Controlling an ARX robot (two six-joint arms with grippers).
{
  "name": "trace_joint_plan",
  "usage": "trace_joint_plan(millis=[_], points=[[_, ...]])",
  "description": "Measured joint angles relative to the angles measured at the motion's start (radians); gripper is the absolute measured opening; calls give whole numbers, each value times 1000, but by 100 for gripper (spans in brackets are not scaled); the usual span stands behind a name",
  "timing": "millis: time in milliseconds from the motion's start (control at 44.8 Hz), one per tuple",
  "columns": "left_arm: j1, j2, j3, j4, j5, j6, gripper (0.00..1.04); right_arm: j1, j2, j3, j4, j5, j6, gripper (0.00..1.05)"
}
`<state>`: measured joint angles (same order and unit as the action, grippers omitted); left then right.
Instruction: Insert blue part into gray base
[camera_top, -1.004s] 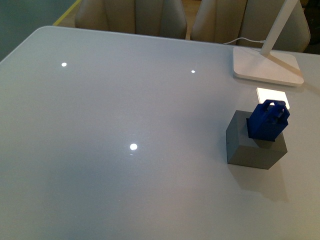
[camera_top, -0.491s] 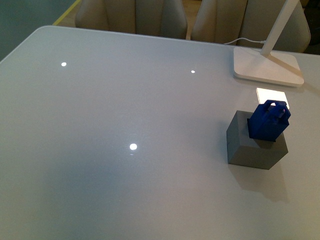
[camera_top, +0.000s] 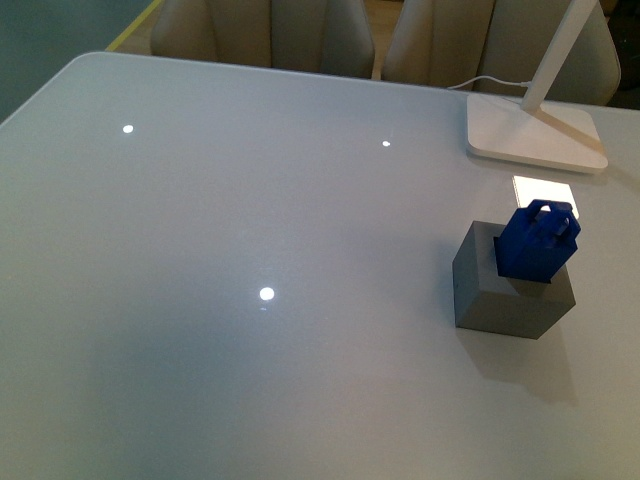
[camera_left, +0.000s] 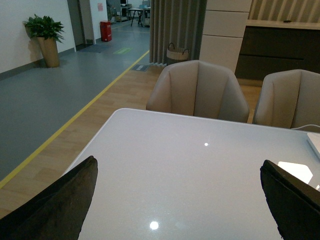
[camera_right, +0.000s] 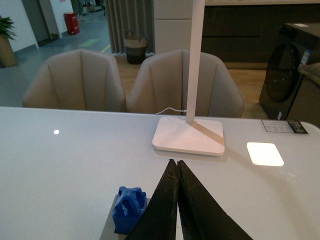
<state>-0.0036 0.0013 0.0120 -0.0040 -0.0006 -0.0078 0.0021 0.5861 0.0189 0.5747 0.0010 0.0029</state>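
Front view showed one broad pale-gray worktop (camera_top: 250, 250) filling nearly the whole picture, glossy, with three small bright light spots on it and one square glare patch near the lamp. Beyond its far edge stood two beige chairs (camera_top: 265, 35), side by side. One white lamp (camera_top: 535, 130) sat at the far right of the worktop, its flat base resting on the surface and its slanted stem rising out of the picture. One gray base (camera_top: 495, 295) stood near the right edge, nearer the robot than the lamp and apart from it. One blue part (camera_top: 538, 243) sat in the top of the gray base, tilted, most of its body and its looped knob sticking up above the gray top face. No arm appeared in this view.

In the left wrist view, the left hand (camera_left: 180, 200) was spread wide, its two dark fingers at opposite edges, nothing between them. In the right wrist view, the right hand (camera_right: 178, 170) had its fingers pressed together, empty, with the blue part just beside them.
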Motion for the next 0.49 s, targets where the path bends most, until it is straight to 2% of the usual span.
trace_joint_plan(millis=[491], points=[[0,0,0,0,0,0,97,0,-254,-1,-242,0,0,2]])
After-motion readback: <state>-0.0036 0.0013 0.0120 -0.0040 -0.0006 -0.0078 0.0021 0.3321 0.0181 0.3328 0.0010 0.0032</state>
